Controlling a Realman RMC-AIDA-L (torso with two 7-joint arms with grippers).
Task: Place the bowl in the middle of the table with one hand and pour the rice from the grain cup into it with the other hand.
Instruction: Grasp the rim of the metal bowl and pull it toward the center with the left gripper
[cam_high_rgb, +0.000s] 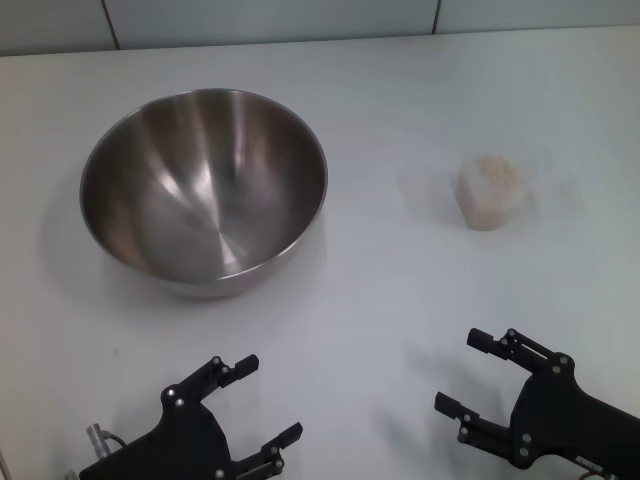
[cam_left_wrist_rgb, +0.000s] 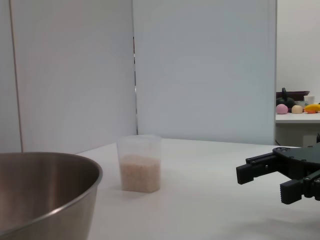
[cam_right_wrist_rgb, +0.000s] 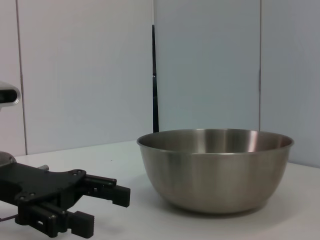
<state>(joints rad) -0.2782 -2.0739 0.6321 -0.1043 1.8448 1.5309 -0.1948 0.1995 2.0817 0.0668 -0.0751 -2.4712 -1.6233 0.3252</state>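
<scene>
Two grippers sit near edge, both w/ jaws apart, holding nothing. Left gripper (cam_high_rgb: 251, 398) is near-left, bowl (cam_high_rgb: 203, 190) upright on table (cam_high_rgb: 380, 290) beyond it, far left. Grain cup (cam_high_rgb: 492, 192) w/ rice (cam_high_rgb: 497, 172) stands far right, well apart from bowl. Right gripper (cam_high_rgb: 468, 370) near-right, nothing between it & cup.
</scene>
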